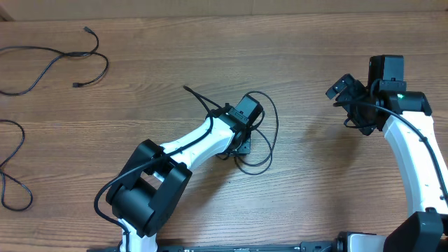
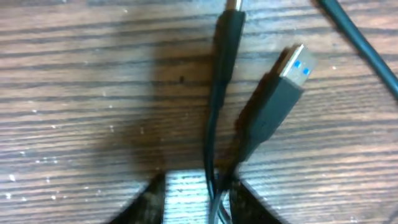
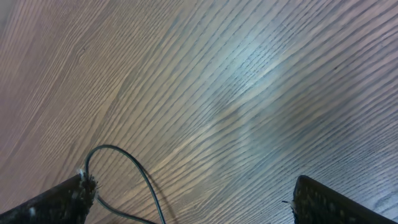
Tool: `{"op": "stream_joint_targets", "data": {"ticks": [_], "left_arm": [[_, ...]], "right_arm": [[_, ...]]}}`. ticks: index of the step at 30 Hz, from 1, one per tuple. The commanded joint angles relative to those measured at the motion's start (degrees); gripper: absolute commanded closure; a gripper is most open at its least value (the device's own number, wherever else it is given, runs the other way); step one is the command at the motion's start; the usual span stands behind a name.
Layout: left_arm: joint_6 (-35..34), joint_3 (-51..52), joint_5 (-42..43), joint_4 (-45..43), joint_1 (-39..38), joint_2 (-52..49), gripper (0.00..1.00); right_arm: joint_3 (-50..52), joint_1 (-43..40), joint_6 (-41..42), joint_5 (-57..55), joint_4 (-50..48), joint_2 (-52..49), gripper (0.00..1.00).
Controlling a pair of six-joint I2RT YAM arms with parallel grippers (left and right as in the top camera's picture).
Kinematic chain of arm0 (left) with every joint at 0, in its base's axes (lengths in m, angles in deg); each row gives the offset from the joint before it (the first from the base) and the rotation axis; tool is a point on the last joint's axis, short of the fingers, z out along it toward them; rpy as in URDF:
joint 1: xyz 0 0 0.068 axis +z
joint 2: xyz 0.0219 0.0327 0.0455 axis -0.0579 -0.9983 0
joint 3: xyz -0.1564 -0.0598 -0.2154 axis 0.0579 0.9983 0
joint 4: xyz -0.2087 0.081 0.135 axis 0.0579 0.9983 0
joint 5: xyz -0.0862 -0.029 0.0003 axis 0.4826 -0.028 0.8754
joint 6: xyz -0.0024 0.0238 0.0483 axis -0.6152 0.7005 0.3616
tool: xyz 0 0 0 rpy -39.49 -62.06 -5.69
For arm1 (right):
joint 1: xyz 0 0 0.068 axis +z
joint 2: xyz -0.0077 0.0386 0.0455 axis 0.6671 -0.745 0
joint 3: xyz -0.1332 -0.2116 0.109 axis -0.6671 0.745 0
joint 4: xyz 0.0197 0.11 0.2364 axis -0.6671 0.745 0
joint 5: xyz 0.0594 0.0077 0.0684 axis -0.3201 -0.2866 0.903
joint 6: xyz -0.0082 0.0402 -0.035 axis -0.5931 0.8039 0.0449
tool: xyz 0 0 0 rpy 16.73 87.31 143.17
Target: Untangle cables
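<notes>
A tangle of black cables point(image 1: 260, 140) lies in loops at the table's middle. My left gripper point(image 1: 243, 133) is down on the tangle. In the left wrist view its jaws point(image 2: 198, 202) are a little apart, with two cable strands point(image 2: 214, 155) running between them against the right finger. A black USB plug with a blue insert point(image 2: 280, 93) and a second black plug point(image 2: 227, 37) lie just ahead. My right gripper point(image 1: 341, 89) is open and empty above bare wood at the right; a thin black wire point(image 3: 134, 171) loops by its left finger.
Two separate black cables lie at the far left: one winding near the back point(image 1: 56, 66), one at the left edge point(image 1: 10, 168). A bend of cable sticks out behind the left arm.
</notes>
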Motion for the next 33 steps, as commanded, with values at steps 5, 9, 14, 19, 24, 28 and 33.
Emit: {"op": "stream_joint_targets", "data": {"ticks": [5, 9, 14, 19, 24, 28, 33], "left_arm": [[0.8, 2.1, -3.1, 2.3, -0.1, -1.0, 0.93], [0.8, 2.1, -3.3, 3.4, -0.1, -1.0, 0.96], [0.7, 2.0, -3.7, 5.5, 0.9, -1.0, 0.95], [-2.1, 2.0, -3.8, 11.2, 5.2, -0.9, 0.95], [-3.3, 2.0, -3.8, 18.0, 13.4, -0.7, 0.95], [-6.6, 2.0, -7.6, 22.9, 20.3, 0.8, 0.96], [-7.8, 1.9, -14.3, 27.8, 31.9, 10.1, 0.95]], "right_arm": [[-0.1, -0.4, -0.1, -0.5, -0.3, 0.8, 0.0], [-0.1, -0.4, -0.1, -0.5, -0.3, 0.8, 0.0], [-0.1, -0.4, 0.0, -0.5, -0.3, 0.8, 0.0], [-0.1, -0.4, -0.1, -0.5, -0.3, 0.8, 0.0], [-0.1, -0.4, -0.1, -0.5, -0.3, 0.8, 0.0], [-0.1, -0.4, -0.1, -0.5, -0.3, 0.8, 0.0], [-0.1, -0.4, -0.1, -0.5, -0.3, 0.8, 0.0]]}}
